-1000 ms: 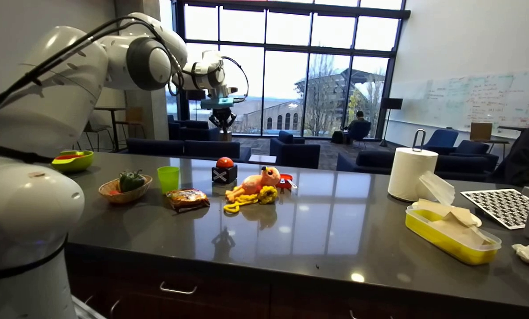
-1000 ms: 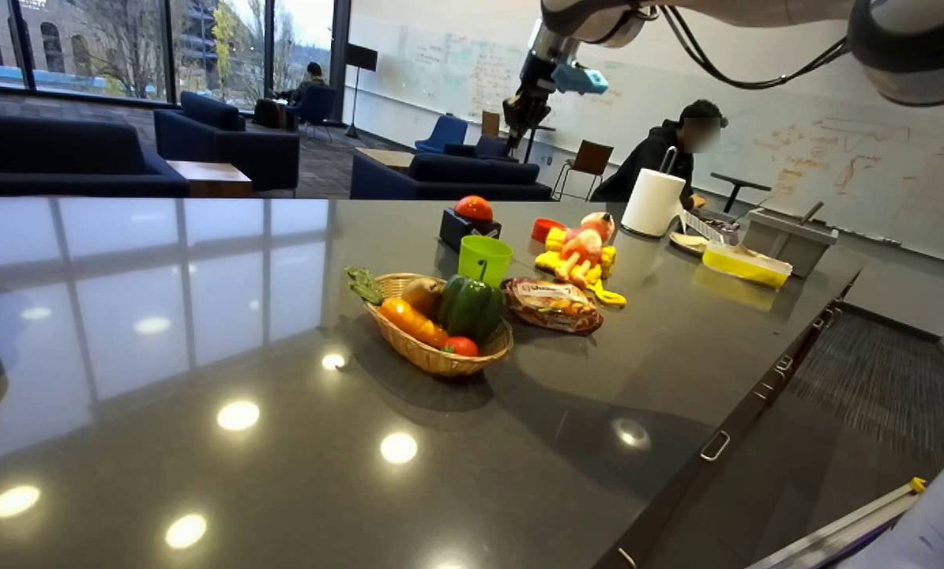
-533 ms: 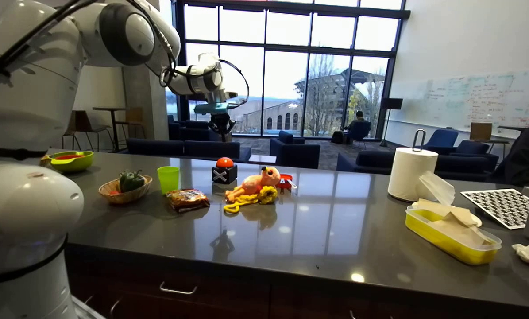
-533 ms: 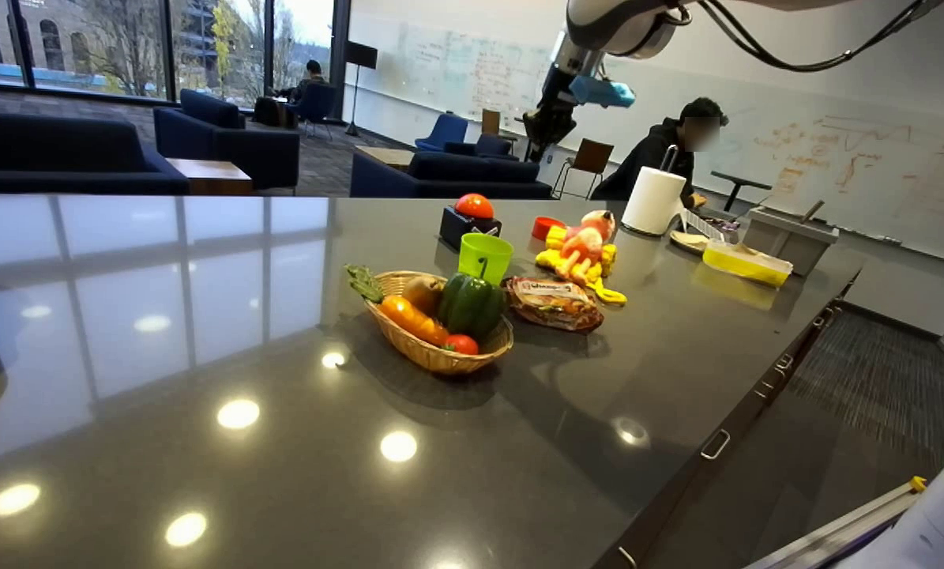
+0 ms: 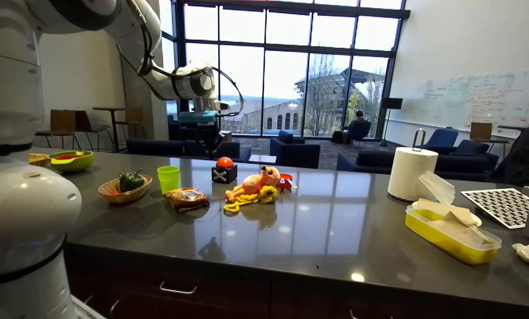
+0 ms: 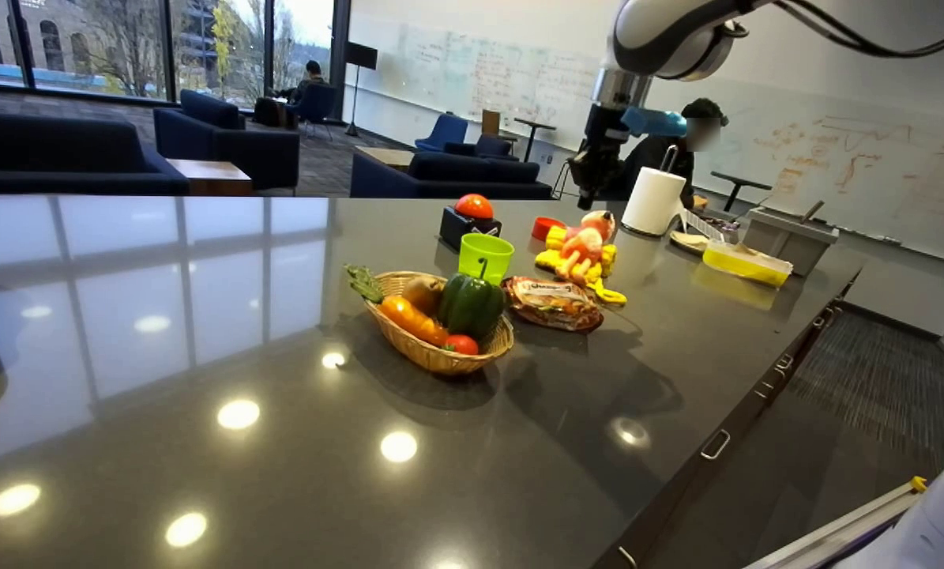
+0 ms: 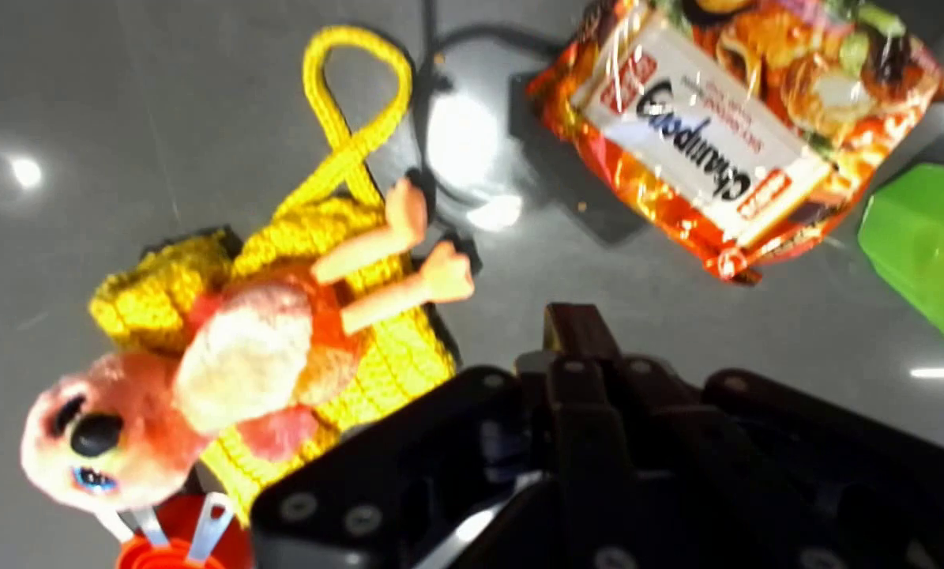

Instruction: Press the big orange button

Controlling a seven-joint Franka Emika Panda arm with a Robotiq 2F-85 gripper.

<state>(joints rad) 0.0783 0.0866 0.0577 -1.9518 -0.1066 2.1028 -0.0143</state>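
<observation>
The big orange button is a round orange-red dome (image 5: 225, 162) on a dark boxy base (image 5: 224, 175) on the counter. It also shows in an exterior view as a dome (image 6: 474, 207) behind the green cup. My gripper (image 5: 211, 153) hangs in the air, pointing down, just up and left of the dome in the other exterior view. In an exterior view the gripper (image 6: 586, 199) is well to the right of the dome, above the plush toy. They appear apart. In the wrist view the gripper's fingers (image 7: 578, 328) are together with nothing between them; the button is out of view or hidden there.
Near the button are a green cup (image 5: 168, 179), a noodle packet (image 5: 187, 199), a pink plush bird (image 5: 257, 182) on yellow knitted cloth (image 5: 246, 200), and red measuring cups (image 5: 285, 180). A vegetable basket (image 6: 440, 356), paper towel roll (image 5: 411, 173) and yellow container (image 5: 452, 235) stand farther off.
My gripper has come lower in both exterior views and shifted sideways, away from above the button in at least one of them. The arm has swung with it. The button has not moved.
</observation>
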